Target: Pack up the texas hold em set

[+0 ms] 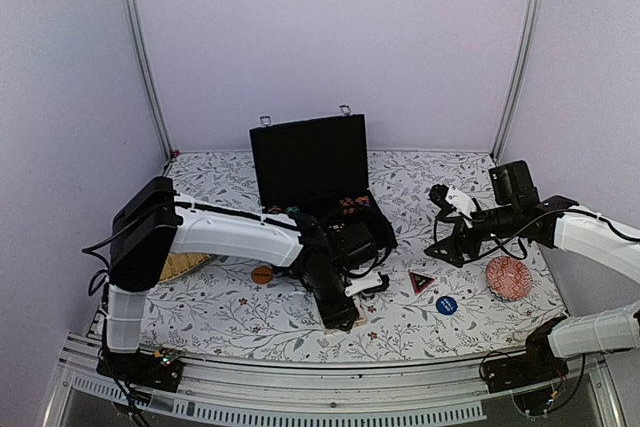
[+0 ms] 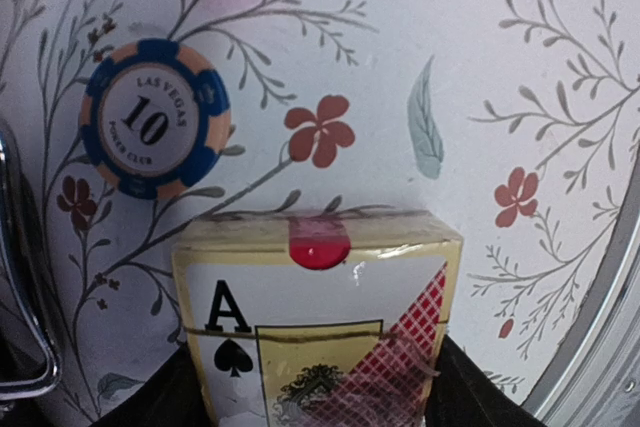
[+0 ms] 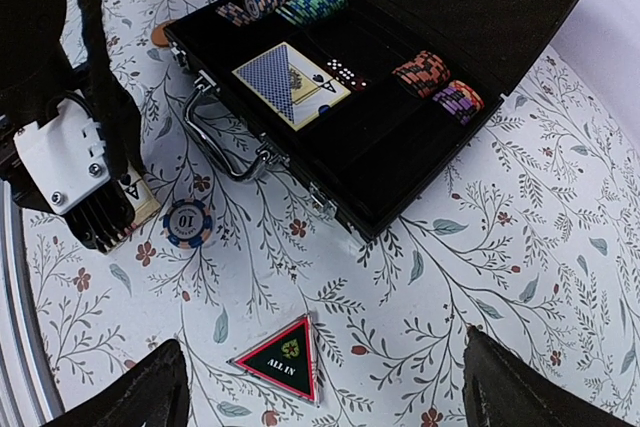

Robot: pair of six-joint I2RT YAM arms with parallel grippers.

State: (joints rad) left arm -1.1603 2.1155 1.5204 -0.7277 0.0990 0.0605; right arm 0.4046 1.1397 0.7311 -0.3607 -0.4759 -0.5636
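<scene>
Your left gripper (image 2: 320, 399) was clamped on the cellophane-wrapped ace-of-spades card deck (image 2: 320, 317) (a finger at each side); a blue-and-peach round 10 poker chip (image 2: 155, 117) lay just ahead-left of it; your right gripper (image 3: 322, 339) hung spread wide above the black-and-red triangular ALL IN marker (image 3: 280, 359), the open black briefcase-style case (image 3: 400, 162) ahead of it.

The white-and-black jointed left arm (image 1: 230, 232) stretches from its base at the lower left toward the middle. Its wrist is bent down, so the black two-finger left gripper (image 1: 343, 315) points straight down. Its fingers (image 2: 165, 397) press against both sides of a cellophane-wrapped card deck (image 2: 320, 327). The white-and-black right arm (image 1: 590, 232) reaches leftward, held raised. The black two-finger right gripper (image 1: 438, 222) hangs in the air, its fingers (image 3: 140, 392) spread wide around nothing.
</scene>
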